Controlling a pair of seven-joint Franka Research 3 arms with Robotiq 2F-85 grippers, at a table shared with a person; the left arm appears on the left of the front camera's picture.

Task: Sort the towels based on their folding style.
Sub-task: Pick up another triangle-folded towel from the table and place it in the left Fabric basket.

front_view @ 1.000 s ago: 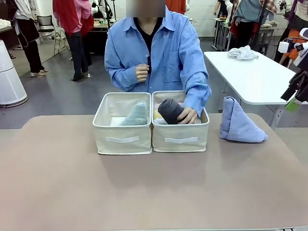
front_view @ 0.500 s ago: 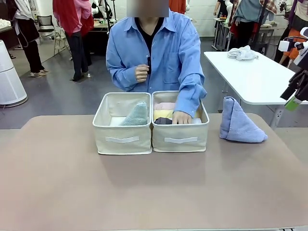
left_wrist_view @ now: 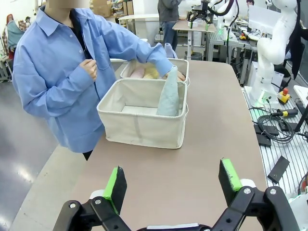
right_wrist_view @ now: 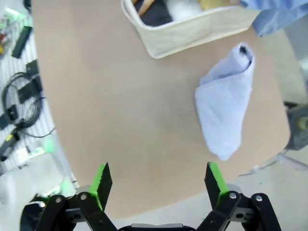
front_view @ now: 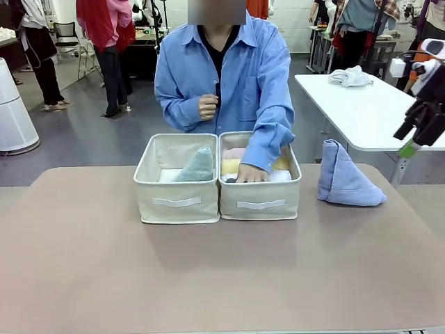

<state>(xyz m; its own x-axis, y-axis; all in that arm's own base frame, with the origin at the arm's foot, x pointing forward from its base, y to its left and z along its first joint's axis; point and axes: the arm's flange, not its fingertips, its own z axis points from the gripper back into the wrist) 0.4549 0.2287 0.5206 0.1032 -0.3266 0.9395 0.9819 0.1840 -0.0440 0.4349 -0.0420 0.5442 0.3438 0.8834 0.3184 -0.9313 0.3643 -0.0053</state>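
Observation:
The left basket [front_view: 177, 189] holds a grey-green triangle-fold towel [front_view: 197, 165], which also stands upright [left_wrist_view: 169, 94] in the left wrist view. The right basket [front_view: 261, 191] holds pink [front_view: 235, 153], yellow [front_view: 231, 165] and white [front_view: 278, 176] rolls. A person's hand [front_view: 250, 174] presses down among them. The dark grey roll [right_wrist_view: 154, 14] lies at that basket's corner. A light blue triangle-fold towel [front_view: 345, 182] lies on the table to the right of the baskets. My right gripper [right_wrist_view: 158, 175] hangs open high to the right of it [right_wrist_view: 224, 106]. My left gripper [left_wrist_view: 172, 175] is open over bare table, short of the baskets.
The baskets stand side by side at the far middle of the brown table [front_view: 222, 271]. The person in a blue shirt [front_view: 222, 76] stands right behind them. A white table [front_view: 361, 104] with a crumpled cloth [front_view: 350, 76] is at the far right. Cables lie on the metal platform beside the table.
The person's hand has lowered the dark grey roll into the right basket and now rests among the rolls. My right arm has shifted slightly at the right edge.

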